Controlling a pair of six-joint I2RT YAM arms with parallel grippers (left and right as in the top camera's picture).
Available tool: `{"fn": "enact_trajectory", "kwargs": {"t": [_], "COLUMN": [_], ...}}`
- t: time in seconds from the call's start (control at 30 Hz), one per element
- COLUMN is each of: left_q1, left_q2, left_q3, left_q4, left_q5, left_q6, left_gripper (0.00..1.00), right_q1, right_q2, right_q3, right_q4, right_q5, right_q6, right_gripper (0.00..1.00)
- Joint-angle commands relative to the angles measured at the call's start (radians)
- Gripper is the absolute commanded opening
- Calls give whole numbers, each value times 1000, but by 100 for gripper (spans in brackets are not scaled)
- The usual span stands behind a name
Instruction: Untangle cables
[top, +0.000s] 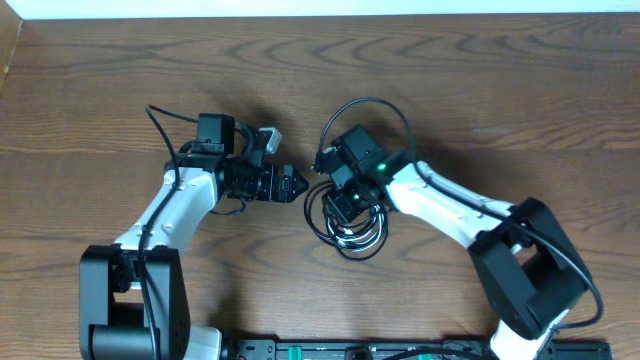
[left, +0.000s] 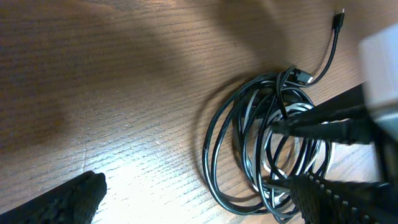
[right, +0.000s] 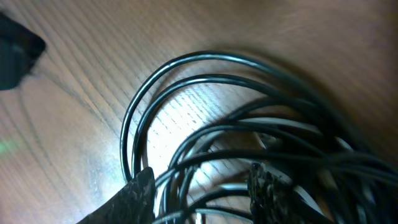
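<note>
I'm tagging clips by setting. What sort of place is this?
Probably a robotics lab or test bench: a left arm and a right arm mounted at a wooden table, both reaching toward a coil of cables.

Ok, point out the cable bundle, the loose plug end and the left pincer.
cable bundle (right: 211, 56): right wrist view, outermost black loop
loose plug end (left: 339, 18): left wrist view, plug tip
left pincer (top: 298, 185): overhead view, between its fingertips
</note>
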Motion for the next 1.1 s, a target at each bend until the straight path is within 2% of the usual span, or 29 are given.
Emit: {"fn": "enact_trajectory", "kwargs": {"t": [0.0, 0.57, 0.87, 0.97, 1.0, 1.07], "left_q1": [-1, -1, -1, -1, -1, -1], "left_q2": [11, 11, 11, 11, 11, 11], "left_q3": [-4, -4, -4, -4, -4, -4], "left_q4": [-2, -3, -3, -3, -3, -3], "left_q5": [-13, -12, -12, -12, -12, -12], "left_q6": [14, 14, 14, 14, 14, 14], "left_gripper": [99, 99, 99, 99, 99, 99], "right_q1": [-28, -39, -40, -46, -48, -58], "right_q2": [-51, -44, -43, -43, -43, -43], "right_q3": [4, -39, -152, -180, -188, -205], "right_q4": [-19, -29, 152, 189, 197, 225], "right_q5": [-11, 19, -1, -21, -26, -65], "right_q6": [30, 48, 130, 165, 184, 212], "right_gripper": [45, 48, 50, 45, 40, 23]}}
